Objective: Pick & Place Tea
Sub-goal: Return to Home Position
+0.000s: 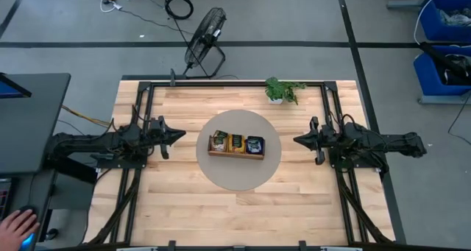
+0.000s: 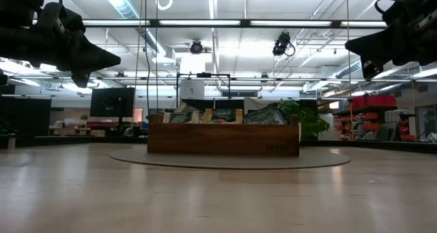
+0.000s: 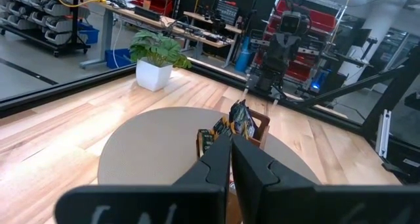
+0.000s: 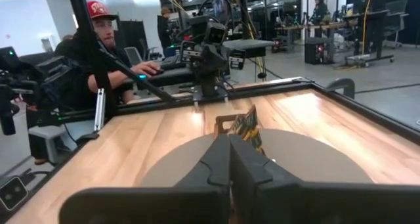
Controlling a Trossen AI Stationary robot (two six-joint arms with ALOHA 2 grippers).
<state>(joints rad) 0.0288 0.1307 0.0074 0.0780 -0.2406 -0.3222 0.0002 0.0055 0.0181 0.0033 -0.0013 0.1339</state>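
Tea packets (image 1: pixel 236 143) stand on edge in all three compartments of the wooden tray (image 1: pixel 234 156), at the middle of the round mat (image 1: pixel 235 177): dark ones toward the left arm, yellow in the middle, blue-black toward the right. The tray's long side runs from arm to arm, so it lies straight ahead of both. The left gripper (image 1: pixel 179 136) and right gripper (image 1: pixel 298 140) hang well apart from it, about equally far, jaws pressed together on nothing.
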